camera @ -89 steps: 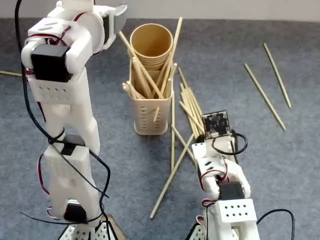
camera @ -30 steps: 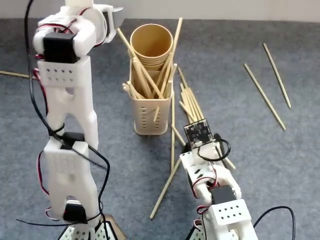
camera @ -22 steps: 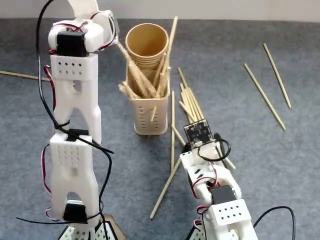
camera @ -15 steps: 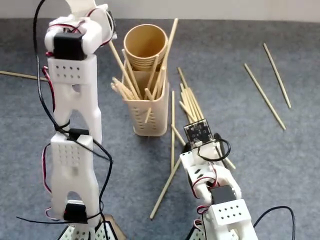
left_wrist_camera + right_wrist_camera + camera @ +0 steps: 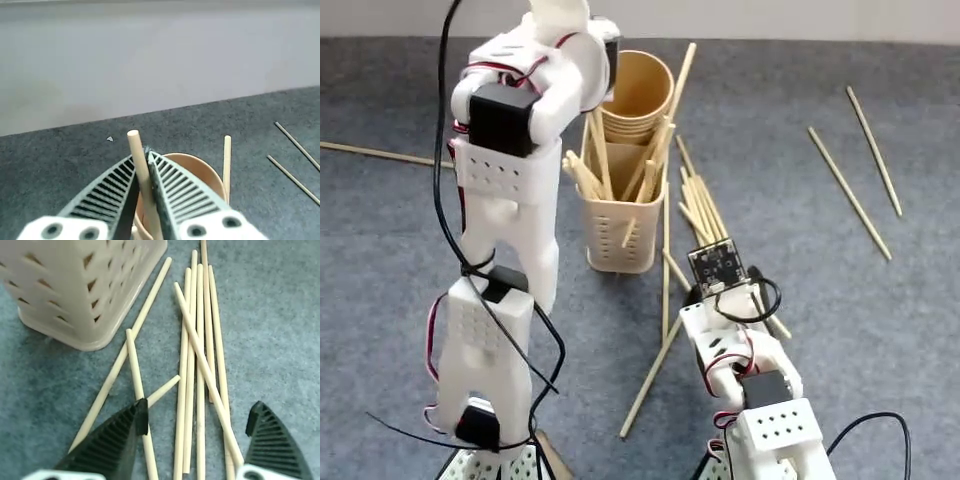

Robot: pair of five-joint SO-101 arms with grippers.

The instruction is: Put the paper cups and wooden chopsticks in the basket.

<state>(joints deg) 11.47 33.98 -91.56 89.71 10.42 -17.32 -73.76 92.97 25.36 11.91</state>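
between the ribbed fingers (image 5: 172, 187) of the left gripper (image 5: 143, 159) one wooden chopstick (image 5: 134, 143) is clamped. its blunt end projects just past the fingertips and its shaft runs back down between them; the lower end is hidden. directly beyond the fingertips sit the stacked paper cups (image 5: 202, 170), which stand inside the basket (image 5: 618, 225) among other sticks loaded there.

risk, as a judgement: the held stick is close to the cup rim and to the sticks leaning in the basket. if the fingers part while the stick is tilted, it may lever against the rim or a neighbour and tip out onto the carpet (image 5: 820, 330). a sideways pull with the stick clamped could also drag or topple the light basket, since the arm hangs right over it.

the right gripper (image 5: 200, 417) has its fingers wide apart and holds nothing. a bundle of loose chopsticks (image 5: 200, 350) lies flat between and ahead of those fingers, one stick slanting across the rest; the basket wall lies off beyond one fingertip. closing here could catch several sticks at once or pinch the crossed one askew. two more sticks (image 5: 850, 190) lie well apart from both sets of fingers, and a single stick (image 5: 370, 152) lies far out past the left arm.
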